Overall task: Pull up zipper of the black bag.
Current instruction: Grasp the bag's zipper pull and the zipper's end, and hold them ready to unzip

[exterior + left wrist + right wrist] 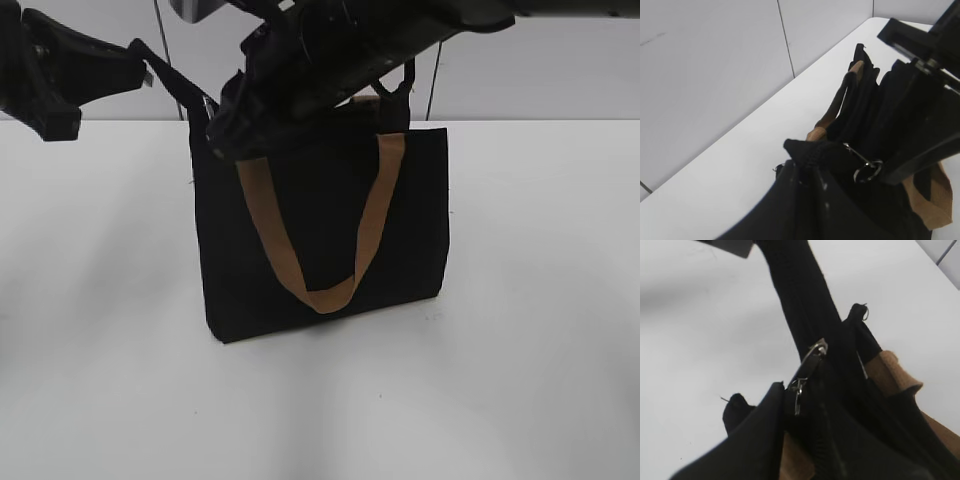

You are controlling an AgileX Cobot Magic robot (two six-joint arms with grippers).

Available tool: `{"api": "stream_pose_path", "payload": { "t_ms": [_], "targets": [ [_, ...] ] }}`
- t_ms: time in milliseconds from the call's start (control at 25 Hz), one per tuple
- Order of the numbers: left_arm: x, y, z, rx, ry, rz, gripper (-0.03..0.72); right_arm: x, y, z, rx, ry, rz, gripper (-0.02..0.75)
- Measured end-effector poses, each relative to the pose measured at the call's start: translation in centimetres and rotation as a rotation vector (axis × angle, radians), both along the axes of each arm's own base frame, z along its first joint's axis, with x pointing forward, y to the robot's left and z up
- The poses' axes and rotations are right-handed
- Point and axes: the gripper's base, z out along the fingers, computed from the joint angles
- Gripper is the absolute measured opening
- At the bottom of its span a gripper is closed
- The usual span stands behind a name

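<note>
Black bag (320, 235) stands upright on the white table (540, 380). Left gripper (135, 55) pinches its side strap (175, 80) taut beside the bag's top corner; right gripper (235, 135) appears to be closing near the zipper's ring pull (867, 171), though its grip is unclear. A loose hold could slip, or pulling could topple the bag.

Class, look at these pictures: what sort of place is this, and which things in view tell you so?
Probably a lab or test bench: a bare white table, plain grey panel walls, and a lone bag worked by robot arms.
</note>
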Motion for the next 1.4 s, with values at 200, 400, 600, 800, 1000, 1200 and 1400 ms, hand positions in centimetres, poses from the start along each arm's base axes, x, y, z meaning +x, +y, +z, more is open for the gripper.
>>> {"api": "stream_pose_path", "payload": {
  "t_ms": [200, 400, 600, 800, 1000, 1200, 1400],
  "targets": [
    [0.0, 0.0, 0.0, -0.001, 0.001, 0.0, 0.027, 0.1, 0.0, 0.1, 0.005, -0.012, -0.008, 0.093],
    [0.0, 0.0, 0.0, -0.001, 0.001, 0.0, 0.027, 0.1, 0.0, 0.1, 0.005, -0.012, -0.008, -0.001],
    [0.0, 0.0, -0.1, 0.018, -0.002, -0.005, 0.027, 0.1, 0.0, 0.1, 0.004, -0.011, -0.007, -0.001],
    [-0.4, 0.2, -0.9, 0.123, 0.027, -0.049, 0.027, -0.1, -0.1, 0.2, -0.006, -0.007, 0.006, -0.001],
    [-0.7, 0.8, -1.9, 0.227, 0.121, -0.036, 0.027, -0.2, -0.2, 0.3, -0.031, -0.013, 0.023, -0.001],
    [-0.9, 1.3, -2.6, 0.286, 0.186, -0.006, 0.027, -0.2, -0.4, 0.2, -0.054, -0.021, 0.03, -0.001],
    [-1.0, 1.7, -2.9, 0.323, 0.221, 0.019, 0.027, 0.1, -0.8, 0.2, -0.051, -0.006, 0.002, -0.001]
  ]
}}
